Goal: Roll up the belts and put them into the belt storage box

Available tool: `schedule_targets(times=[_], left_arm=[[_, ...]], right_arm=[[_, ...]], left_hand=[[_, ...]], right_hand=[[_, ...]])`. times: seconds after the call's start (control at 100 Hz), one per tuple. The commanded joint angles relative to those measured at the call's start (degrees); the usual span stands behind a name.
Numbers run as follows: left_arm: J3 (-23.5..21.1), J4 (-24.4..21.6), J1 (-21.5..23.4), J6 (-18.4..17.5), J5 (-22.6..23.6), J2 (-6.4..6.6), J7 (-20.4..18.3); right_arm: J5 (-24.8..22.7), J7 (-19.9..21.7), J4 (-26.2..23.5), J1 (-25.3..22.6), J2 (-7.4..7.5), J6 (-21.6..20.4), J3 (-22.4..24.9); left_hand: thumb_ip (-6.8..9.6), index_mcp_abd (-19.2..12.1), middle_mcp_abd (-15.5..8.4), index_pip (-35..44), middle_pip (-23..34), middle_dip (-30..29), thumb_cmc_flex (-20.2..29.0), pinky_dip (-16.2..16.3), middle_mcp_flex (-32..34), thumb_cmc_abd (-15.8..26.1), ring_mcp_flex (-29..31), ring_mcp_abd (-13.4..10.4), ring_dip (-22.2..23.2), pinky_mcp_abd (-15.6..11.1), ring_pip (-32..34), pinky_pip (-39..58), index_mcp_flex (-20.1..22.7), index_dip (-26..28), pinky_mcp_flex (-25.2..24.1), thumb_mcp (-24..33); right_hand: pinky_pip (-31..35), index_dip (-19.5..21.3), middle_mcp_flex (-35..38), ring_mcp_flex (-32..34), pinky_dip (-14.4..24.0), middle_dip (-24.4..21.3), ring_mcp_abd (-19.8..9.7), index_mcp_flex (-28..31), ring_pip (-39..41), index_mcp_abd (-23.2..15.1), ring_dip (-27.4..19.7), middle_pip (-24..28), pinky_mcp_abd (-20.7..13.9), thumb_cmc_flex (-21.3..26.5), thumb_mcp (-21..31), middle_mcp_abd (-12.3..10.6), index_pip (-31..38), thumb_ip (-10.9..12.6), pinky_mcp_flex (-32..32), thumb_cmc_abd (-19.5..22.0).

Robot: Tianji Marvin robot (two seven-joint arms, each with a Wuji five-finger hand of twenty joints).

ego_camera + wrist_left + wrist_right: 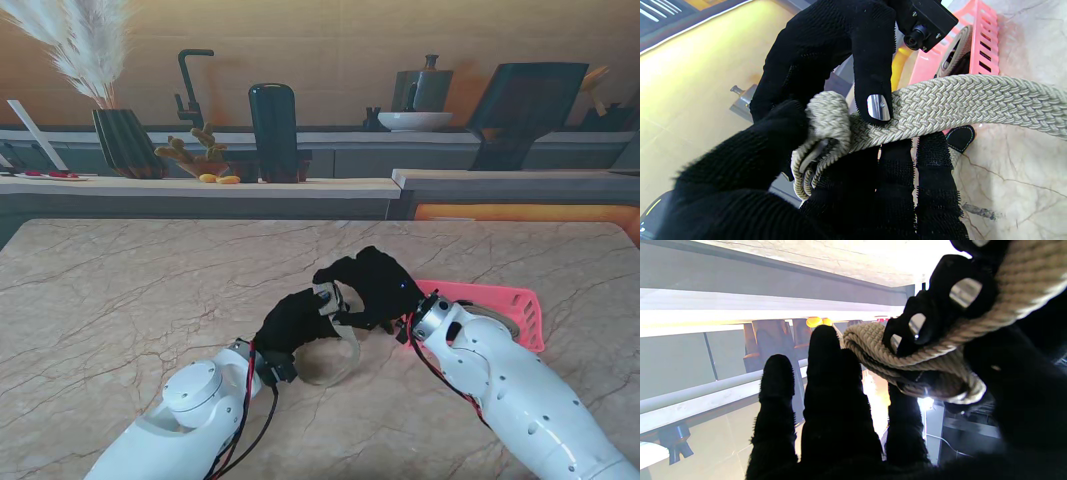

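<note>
A beige woven belt [338,352] is held between both black-gloved hands above the middle of the table. My left hand [293,322] is half closed on its rolled end [826,116], thumb and fingers pinching the small coil. My right hand [372,285] grips the same coil from the far side; its thumb [873,66] presses on the strap [973,96]. The loose strap loops down nearer to me. The pink slatted belt storage box [505,305] lies to the right behind my right wrist, with another rolled belt [955,50] inside it.
The marble table [120,300] spreads out on all sides. Behind its far edge runs a counter with a dark vase of pampas grass [125,140], a black cylinder [273,130], a bowl [414,120] and a dark board [520,110].
</note>
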Motion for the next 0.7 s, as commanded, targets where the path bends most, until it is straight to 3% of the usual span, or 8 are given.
schedule_targets(times=[0.0,0.18,0.44,0.58,0.69], left_arm=[[-0.7,-2.4,-0.9,-0.8,0.1,-0.69,0.3],[-0.5,-2.6,-1.0,-0.4,1.6,-0.79,1.7],[2.1,-0.3,-2.8,-3.3,12.8,-0.57,4.5],[3.1,1.0,-3.5,-4.8,16.7,-0.65,5.9],[4.1,2.2,-4.2,-6.7,21.0,-0.66,7.3]], right_arm=[[-1.7,0.7,1.1,-1.1,0.74,-0.5,-0.7],[-1.7,1.1,0.0,-1.8,0.71,-0.7,0.2],[1.5,1.5,-7.9,-6.3,-0.60,-2.1,6.4],[2.4,1.9,-12.5,-8.8,-0.99,-1.0,9.6],[3.5,3.9,-14.6,-10.1,-1.08,1.9,11.1]], left_hand=[[1.64,-17.0,-8.8,2.9,-0.3,2.9,6.3,0.0,6.5,-1.7,4.1,-4.4,0.3,-2.9,4.5,3.1,-4.4,1.5,1.9,5.2],[0.57,-19.2,-10.0,7.3,-2.1,11.1,14.5,0.5,10.2,-2.1,7.0,-3.1,7.3,-2.4,6.2,4.6,-3.2,2.8,2.8,4.8],[-0.49,-20.7,-7.9,11.7,-0.7,14.5,18.4,1.8,8.5,1.2,8.1,-3.0,10.6,-1.9,11.3,6.5,-0.5,5.0,4.4,1.9],[-0.53,-20.7,-7.5,13.0,0.1,15.0,19.5,2.3,7.8,2.0,8.6,-3.7,11.4,-1.9,13.2,7.1,-0.4,5.8,4.8,0.8],[-0.55,-20.7,-7.4,13.6,0.4,15.1,19.8,2.5,7.6,1.9,8.2,-2.8,11.9,-1.8,13.9,7.2,-0.4,6.3,4.7,0.6]], right_hand=[[-0.1,3.3,0.5,-1.1,0.0,0.9,0.3,7.7,0.8,-9.5,-0.8,4.0,0.9,-0.2,-1.1,-1.0,10.5,1.1,-1.1,0.0],[0.1,2.9,-0.1,-1.4,-0.2,0.8,0.4,6.4,1.1,-9.2,-1.1,4.3,0.9,-0.3,-2.6,-0.7,9.8,1.3,-1.4,1.4],[0.2,2.3,-0.6,-1.5,-0.6,1.2,-0.1,2.6,1.2,-8.0,-1.2,4.8,0.0,1.0,-10.4,-1.0,8.2,2.9,-1.4,6.6],[0.1,2.7,-1.0,-1.3,-0.6,1.6,-0.3,1.1,1.2,-5.4,-1.2,5.2,-0.2,0.7,-14.1,-1.6,7.9,3.8,-0.9,8.7],[0.0,2.6,-4.4,-2.0,-0.6,1.8,-0.5,-4.4,1.1,-1.4,-1.0,5.2,-0.5,-0.4,-16.5,-1.3,5.7,4.5,-0.8,9.9]])
